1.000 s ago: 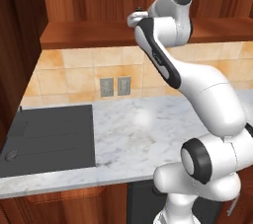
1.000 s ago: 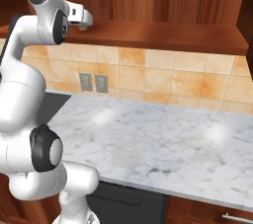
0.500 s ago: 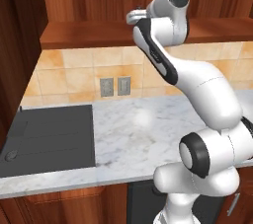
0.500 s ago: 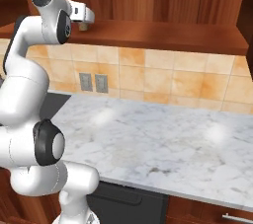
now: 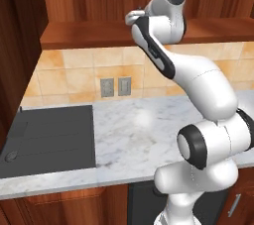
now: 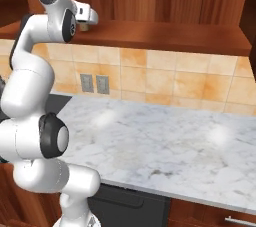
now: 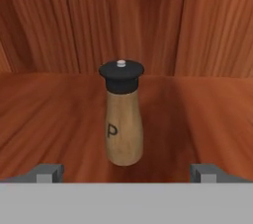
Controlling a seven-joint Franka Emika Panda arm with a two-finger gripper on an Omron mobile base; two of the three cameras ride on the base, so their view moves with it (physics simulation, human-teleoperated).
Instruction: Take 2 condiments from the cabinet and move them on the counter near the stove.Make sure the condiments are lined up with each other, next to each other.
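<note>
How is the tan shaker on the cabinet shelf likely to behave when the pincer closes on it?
The tan shaker looks rigid, wood-like, so it should not deform. It stands upright, tall for its narrow base, so an off-centre touch from one finger may tip it. Its smooth, rounded body might slip or twist; gripping the wider lower part seems safer. The pincer stands open, with the shaker centred ahead.

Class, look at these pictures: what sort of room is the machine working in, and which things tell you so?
A kitchen, most likely: a black cooktop set in a marble counter, a tiled backsplash, and a pepper shaker on a wooden cabinet shelf.
</note>
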